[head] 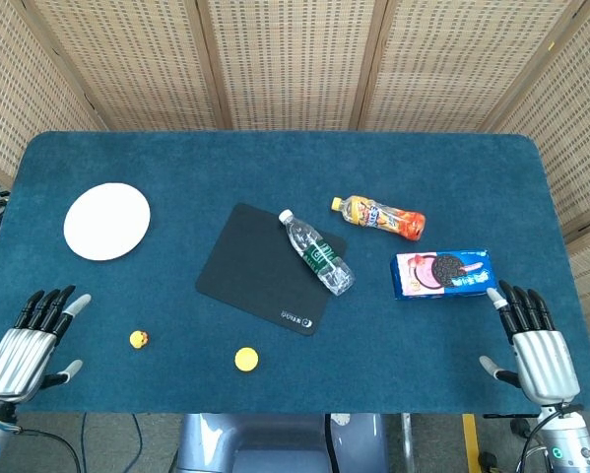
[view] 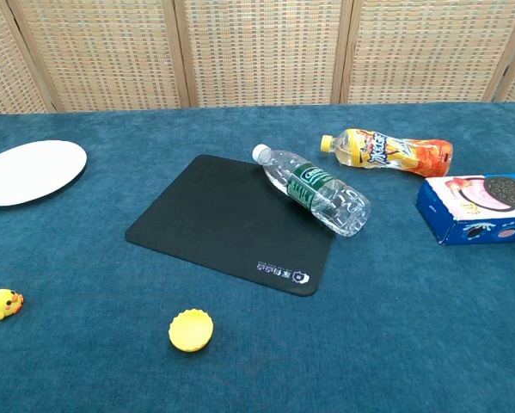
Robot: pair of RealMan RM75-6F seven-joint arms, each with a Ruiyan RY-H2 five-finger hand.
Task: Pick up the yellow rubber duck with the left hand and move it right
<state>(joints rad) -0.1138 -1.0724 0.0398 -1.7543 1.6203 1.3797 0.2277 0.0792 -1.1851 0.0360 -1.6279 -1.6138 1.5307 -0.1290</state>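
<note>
The small yellow rubber duck [head: 139,340] [view: 3,304] sits on the blue table near the front left. My left hand [head: 31,340] hovers at the front left edge, a short way left of the duck, fingers spread and holding nothing. At the front right edge my right hand [head: 536,345] hovers with fingers apart, also holding nothing. Neither hand shows in the chest view.
A yellow cap [head: 245,359] [view: 191,330] lies right of the duck. A black mat [head: 260,266] holds one end of a clear water bottle [head: 316,252]. Also here: a white plate [head: 106,221], an orange drink bottle [head: 379,217], a blue cookie box [head: 444,273].
</note>
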